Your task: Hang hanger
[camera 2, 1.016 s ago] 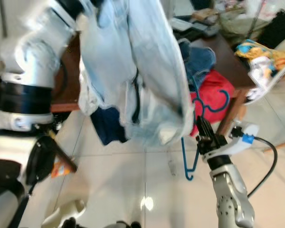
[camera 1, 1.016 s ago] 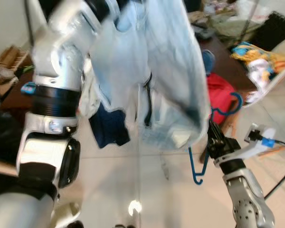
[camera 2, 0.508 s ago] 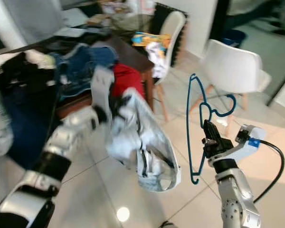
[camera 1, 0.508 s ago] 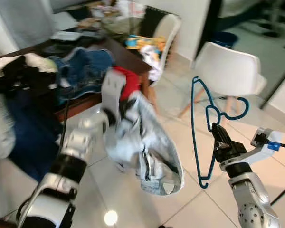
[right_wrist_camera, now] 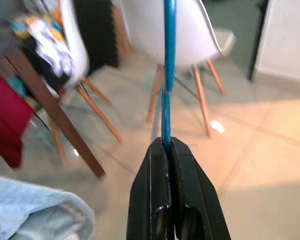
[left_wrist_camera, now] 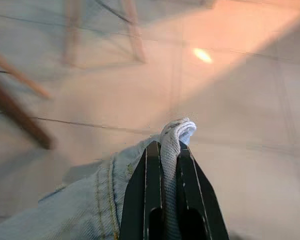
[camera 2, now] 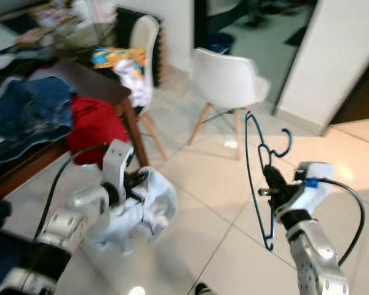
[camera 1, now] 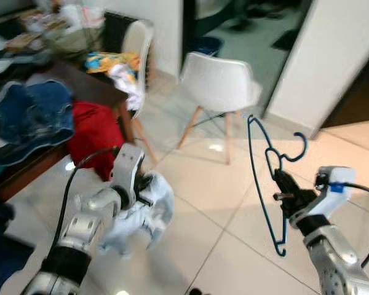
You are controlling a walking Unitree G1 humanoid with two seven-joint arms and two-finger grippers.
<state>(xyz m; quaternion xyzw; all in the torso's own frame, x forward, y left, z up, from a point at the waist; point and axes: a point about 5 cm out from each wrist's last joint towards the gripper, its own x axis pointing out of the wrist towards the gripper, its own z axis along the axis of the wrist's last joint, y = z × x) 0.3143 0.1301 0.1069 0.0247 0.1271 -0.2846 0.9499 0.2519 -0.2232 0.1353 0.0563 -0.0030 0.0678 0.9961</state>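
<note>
i'm mid-carry, walking over a tiled floor (camera 1: 221, 246) with no rail or hook in sight yet. in front of me to the left a dark surface (camera 1: 92, 86) is heaped with clothes, and a white chair (camera 1: 218, 83) stands ahead. my left hand (left_wrist_camera: 166, 165) is pinched on a bunched pale denim garment (camera 1: 141, 212) hanging low. my right hand (right_wrist_camera: 166, 150) is pressed tight on the blue hanger (camera 1: 264, 178), held upright, hook toward the right. next, i judge, i need to find somewhere to hook it and lift it there.
</note>
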